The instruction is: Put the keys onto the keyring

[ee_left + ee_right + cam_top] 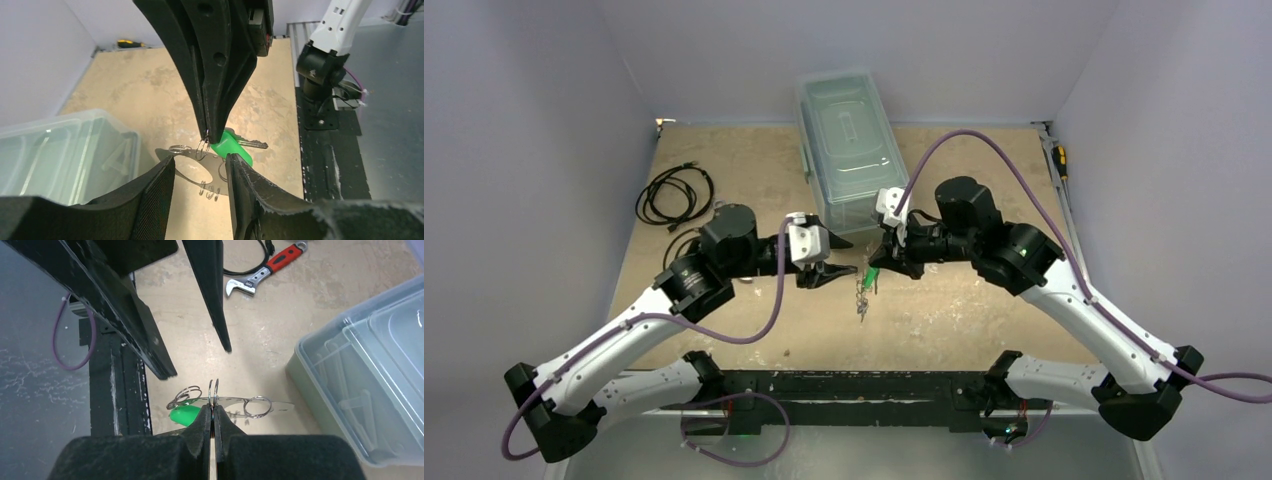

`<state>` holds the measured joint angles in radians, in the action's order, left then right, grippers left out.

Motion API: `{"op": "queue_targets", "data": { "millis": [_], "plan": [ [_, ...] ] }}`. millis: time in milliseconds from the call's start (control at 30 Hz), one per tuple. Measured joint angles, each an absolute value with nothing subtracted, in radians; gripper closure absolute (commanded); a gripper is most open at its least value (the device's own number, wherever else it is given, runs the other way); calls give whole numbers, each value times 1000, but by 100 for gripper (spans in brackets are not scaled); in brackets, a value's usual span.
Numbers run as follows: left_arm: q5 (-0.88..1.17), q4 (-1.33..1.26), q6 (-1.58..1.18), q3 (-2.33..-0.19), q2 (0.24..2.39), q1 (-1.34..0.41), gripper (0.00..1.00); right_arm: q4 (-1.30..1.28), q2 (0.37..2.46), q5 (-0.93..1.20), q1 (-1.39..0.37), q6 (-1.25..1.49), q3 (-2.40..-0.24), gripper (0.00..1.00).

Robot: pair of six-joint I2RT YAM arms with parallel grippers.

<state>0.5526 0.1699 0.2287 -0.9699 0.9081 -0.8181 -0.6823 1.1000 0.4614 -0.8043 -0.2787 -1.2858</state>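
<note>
Two hands meet over the surface (260,340). Pressed together, the right hand (213,412) pinches a wire ring (214,390) of the keyring (192,172). The green key (231,147) hangs at that pinch. Facing it, the left hand (201,160) is spread and grips nothing; the keyring's band shows between its fingers. One clear box (360,370) lies beside the right hand, with bare surface under both.

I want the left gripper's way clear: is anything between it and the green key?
Nothing visible does. The green key sits right at one fingertip of the open left gripper, beside the right gripper, which is shut on the keyring.
</note>
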Motion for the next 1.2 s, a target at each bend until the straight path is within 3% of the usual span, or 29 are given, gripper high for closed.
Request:
{"op": "queue_targets", "data": {
  "millis": [333,1200],
  "plan": [
    [653,180,224,-993,1023,-822,68,-751,1100,463,-807,-299,-1292,100],
    [673,144,224,-984,1048,-822,71,-755,1118,542,-812,-339,-1292,100]
  ]
}}
